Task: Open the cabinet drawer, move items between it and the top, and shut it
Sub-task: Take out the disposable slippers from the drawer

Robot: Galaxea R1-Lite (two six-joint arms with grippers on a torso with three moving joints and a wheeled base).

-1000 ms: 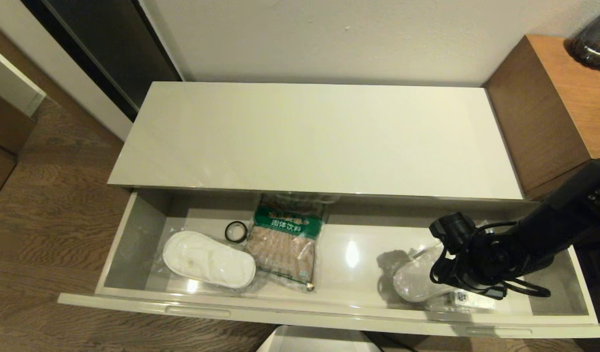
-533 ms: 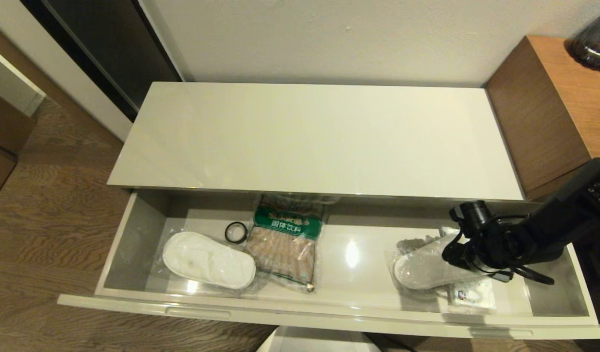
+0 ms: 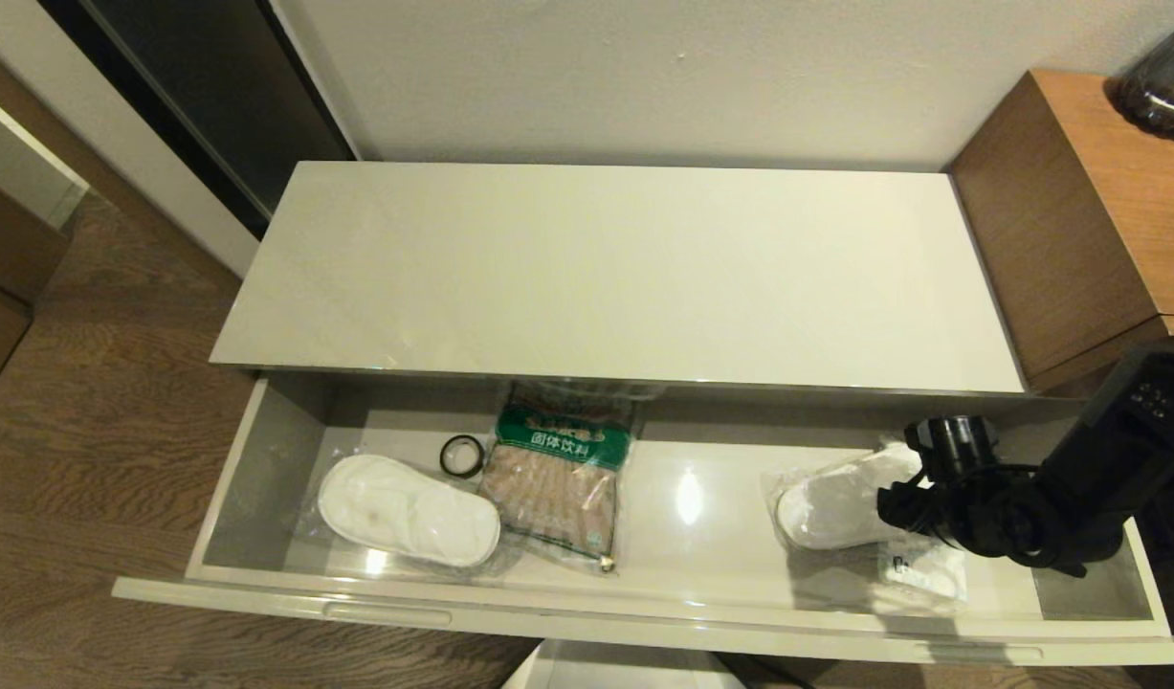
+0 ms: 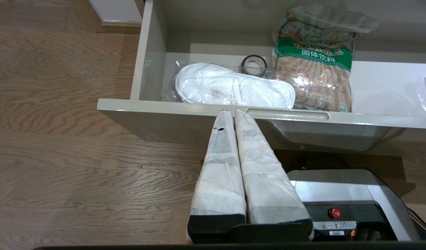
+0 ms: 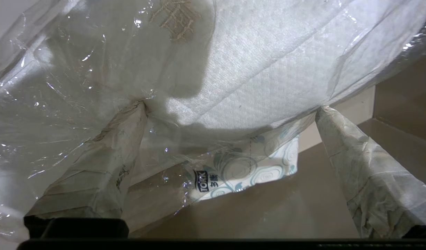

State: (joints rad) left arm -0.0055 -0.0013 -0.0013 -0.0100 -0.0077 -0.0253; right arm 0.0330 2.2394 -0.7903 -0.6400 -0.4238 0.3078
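The right gripper (image 5: 230, 111) reaches into the open beige cabinet drawer (image 3: 634, 612) from its right end, black arm angled low. Its tape-wrapped fingers (image 5: 337, 139) are spread wide, tips against the bagged white slipper pair in clear plastic (image 3: 840, 507) directly ahead, not clamped on it. Under that bag, just below the fingers, lies the flat white packet with teal swirl print (image 5: 254, 170), partly covered. In the head view the wrist hides the fingertips.

The left gripper (image 4: 230, 113) hangs outside the drawer front, fingers pressed together, empty. Beyond it lie a second bagged white slipper pair (image 4: 233, 91), a small black tape roll (image 4: 254, 65) and a brown bag with green label (image 4: 313, 69).
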